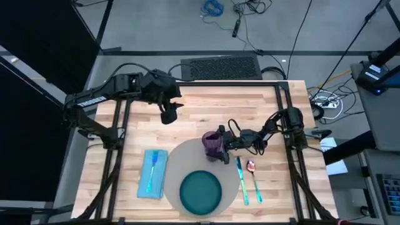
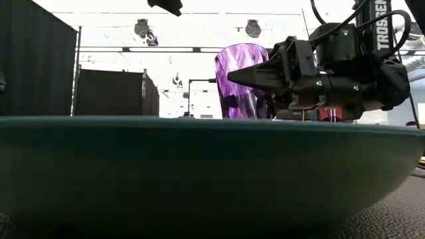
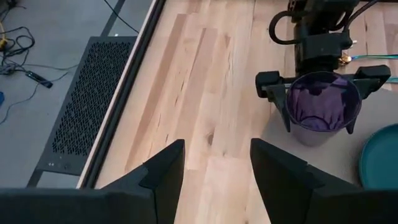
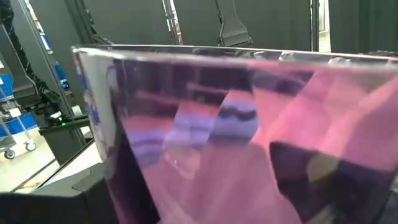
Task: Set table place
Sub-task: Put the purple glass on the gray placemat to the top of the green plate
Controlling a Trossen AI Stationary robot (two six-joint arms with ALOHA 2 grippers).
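With the right gripper (image 1: 220,145) pinching the purple cup (image 1: 212,142) at frame centre, on the mat's (image 1: 182,156) upper edge above the plate (image 1: 200,191), release only once the base sits flat; the left gripper (image 1: 169,115) waits spread, upper left.

Light plank table (image 1: 200,109) with black frame. Round grey-beige mat (image 1: 187,156) near the front edge, teal plate (image 1: 200,191) on its front part. Translucent purple cup (image 1: 213,143) upright at the mat's back right edge. Light-blue napkin (image 1: 153,174) left of the mat, teal-handled utensil on it. Two more teal-handled pieces (image 1: 247,181) lie right of the mat.
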